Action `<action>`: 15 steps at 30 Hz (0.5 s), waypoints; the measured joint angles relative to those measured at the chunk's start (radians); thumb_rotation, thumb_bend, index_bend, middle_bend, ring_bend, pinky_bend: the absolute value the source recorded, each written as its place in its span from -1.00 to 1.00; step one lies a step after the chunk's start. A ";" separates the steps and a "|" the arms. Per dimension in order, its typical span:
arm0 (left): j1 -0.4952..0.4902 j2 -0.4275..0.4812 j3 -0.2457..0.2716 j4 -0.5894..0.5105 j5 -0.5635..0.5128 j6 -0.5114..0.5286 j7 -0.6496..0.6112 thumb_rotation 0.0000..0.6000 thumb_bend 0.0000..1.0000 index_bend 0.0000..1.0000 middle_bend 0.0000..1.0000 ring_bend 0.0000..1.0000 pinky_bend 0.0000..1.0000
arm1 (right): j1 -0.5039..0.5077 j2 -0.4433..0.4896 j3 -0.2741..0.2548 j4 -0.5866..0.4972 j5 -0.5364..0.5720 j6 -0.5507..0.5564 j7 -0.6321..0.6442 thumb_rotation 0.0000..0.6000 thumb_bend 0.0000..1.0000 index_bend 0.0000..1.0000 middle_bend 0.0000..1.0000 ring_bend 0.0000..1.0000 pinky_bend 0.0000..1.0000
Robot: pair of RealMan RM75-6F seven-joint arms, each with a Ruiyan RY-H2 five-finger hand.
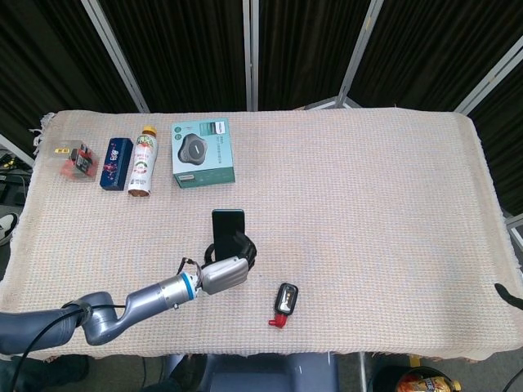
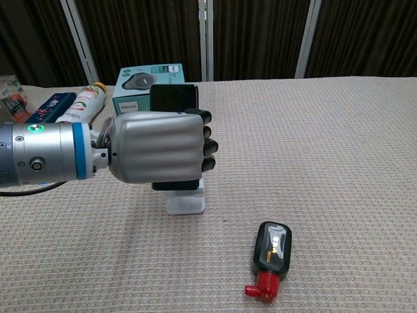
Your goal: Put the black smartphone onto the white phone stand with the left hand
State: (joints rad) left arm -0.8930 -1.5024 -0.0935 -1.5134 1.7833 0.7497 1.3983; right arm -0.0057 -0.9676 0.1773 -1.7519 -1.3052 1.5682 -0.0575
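My left hand (image 2: 156,149) wraps around the black smartphone (image 2: 174,98), which stands upright with its top edge showing above the fingers. Directly under the phone sits the white phone stand (image 2: 186,203); only its base shows in the chest view, the hand covering the rest. The phone's lower edge is just above the stand's lip, and I cannot tell if it touches. In the head view the same left hand (image 1: 225,273) holds the smartphone (image 1: 228,223) mid-table, hiding the stand. Of the right hand, only a black fingertip shows, at the head view's right edge.
A small black bottle with a red tip (image 2: 270,258) lies right of the stand. At the back left are a teal speaker box (image 1: 202,152), a bottle (image 1: 143,161), a blue box (image 1: 115,162) and a small clear case (image 1: 72,158).
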 measured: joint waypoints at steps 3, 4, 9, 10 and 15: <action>0.005 -0.009 0.000 0.001 -0.005 0.004 0.026 1.00 -1.00 0.07 -0.18 -0.10 -0.17 | -0.001 0.002 0.001 0.001 0.000 0.001 0.008 1.00 -1.00 -1.00 -1.00 -1.00 -1.00; 0.007 -0.012 0.000 0.002 -0.007 0.005 0.035 1.00 -1.00 0.07 -0.18 -0.10 -0.17 | -0.002 0.003 0.001 0.001 -0.001 0.000 0.011 1.00 -1.00 -1.00 -1.00 -1.00 -1.00; 0.020 -0.025 -0.007 0.003 -0.034 0.015 0.085 1.00 -1.00 0.07 -0.18 -0.10 -0.17 | -0.004 0.007 0.001 0.004 0.000 0.000 0.021 1.00 -1.00 -1.00 -1.00 -1.00 -1.00; 0.021 -0.027 -0.008 0.004 -0.037 0.015 0.091 1.00 -1.00 0.07 -0.18 -0.10 -0.17 | -0.004 0.007 0.001 0.004 0.000 0.001 0.023 1.00 -1.00 -1.00 -1.00 -1.00 -1.00; 0.017 -0.049 -0.007 0.014 -0.047 0.013 0.100 1.00 -1.00 0.07 -0.18 -0.10 -0.17 | -0.006 0.009 0.001 0.003 -0.001 0.002 0.025 1.00 -1.00 -1.00 -1.00 -1.00 -1.00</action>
State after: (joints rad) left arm -0.8757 -1.5510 -0.1006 -1.4998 1.7366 0.7629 1.4979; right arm -0.0115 -0.9588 0.1780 -1.7491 -1.3059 1.5699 -0.0323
